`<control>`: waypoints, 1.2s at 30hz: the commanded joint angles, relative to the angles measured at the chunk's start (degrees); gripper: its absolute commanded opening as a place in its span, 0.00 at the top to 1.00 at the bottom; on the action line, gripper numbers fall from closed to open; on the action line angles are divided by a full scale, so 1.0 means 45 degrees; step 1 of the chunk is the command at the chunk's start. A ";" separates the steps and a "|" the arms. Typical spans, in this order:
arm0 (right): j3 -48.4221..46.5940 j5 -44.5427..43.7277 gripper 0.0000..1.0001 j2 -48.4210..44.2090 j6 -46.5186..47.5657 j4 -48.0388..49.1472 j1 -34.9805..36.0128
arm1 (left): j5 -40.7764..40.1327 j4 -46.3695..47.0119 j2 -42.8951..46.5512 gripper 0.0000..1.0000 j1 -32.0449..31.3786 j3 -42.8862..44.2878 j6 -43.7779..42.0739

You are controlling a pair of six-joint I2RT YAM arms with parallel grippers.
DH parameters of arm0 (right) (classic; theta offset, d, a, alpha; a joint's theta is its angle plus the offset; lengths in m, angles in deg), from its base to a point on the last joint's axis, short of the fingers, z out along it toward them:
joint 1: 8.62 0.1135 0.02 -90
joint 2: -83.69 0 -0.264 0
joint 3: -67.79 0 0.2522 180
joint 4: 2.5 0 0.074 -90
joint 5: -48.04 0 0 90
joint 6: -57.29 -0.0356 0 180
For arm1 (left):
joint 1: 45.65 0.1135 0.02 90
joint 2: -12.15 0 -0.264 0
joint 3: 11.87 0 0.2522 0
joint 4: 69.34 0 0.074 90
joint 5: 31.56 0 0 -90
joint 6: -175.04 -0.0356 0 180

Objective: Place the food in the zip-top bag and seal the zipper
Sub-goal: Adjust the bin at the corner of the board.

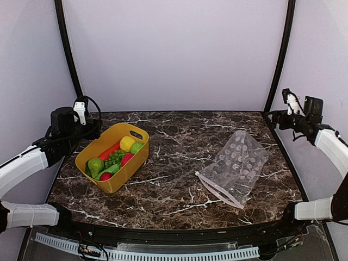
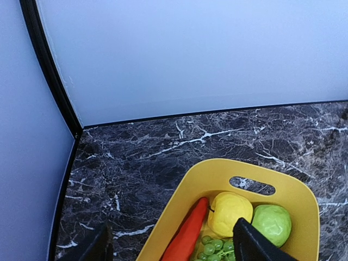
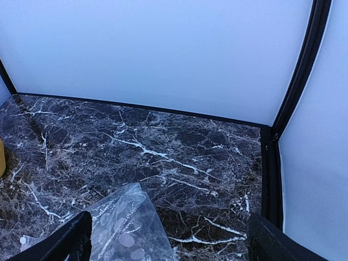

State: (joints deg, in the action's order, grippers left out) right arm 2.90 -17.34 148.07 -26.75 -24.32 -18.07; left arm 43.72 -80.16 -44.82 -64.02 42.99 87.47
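The food lies in a yellow tub (image 1: 120, 179) at the left: a lemon (image 1: 127, 143), a green fruit (image 1: 136, 147), a carrot (image 1: 109, 151), grapes (image 1: 114, 158), a pear (image 1: 95, 166), and red fruits (image 1: 126, 159). The clear dotted zip-top bag (image 1: 236, 163) lies flat at the right, its pinkish zipper (image 1: 220, 191) facing the near edge. My left gripper (image 1: 93, 129) hovers open behind the tub; its view shows the lemon (image 2: 230, 213), the carrot (image 2: 187, 236) and the grapes (image 2: 215, 249). My right gripper (image 1: 276, 116) is open and empty, raised to the right of the bag.
White walls and black frame posts (image 1: 68, 49) enclose the dark marble table (image 1: 174, 141). The tub's handle slot (image 2: 252, 185) faces the back wall. A sliver of the tub shows at the left edge of the right wrist view (image 3: 1, 157).
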 commanded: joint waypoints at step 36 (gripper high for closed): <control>0.0504 0.5293 0.22 0.1431 0.4572 -0.1508 0.1065 | 0.3002 -0.6734 -0.5576 0.41 0.2048 0.4229 0.0024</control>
State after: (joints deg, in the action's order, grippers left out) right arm 6.35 5.85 153.90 -7.08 -30.22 -13.83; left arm 55.37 -107.72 -68.28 -55.60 61.11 87.67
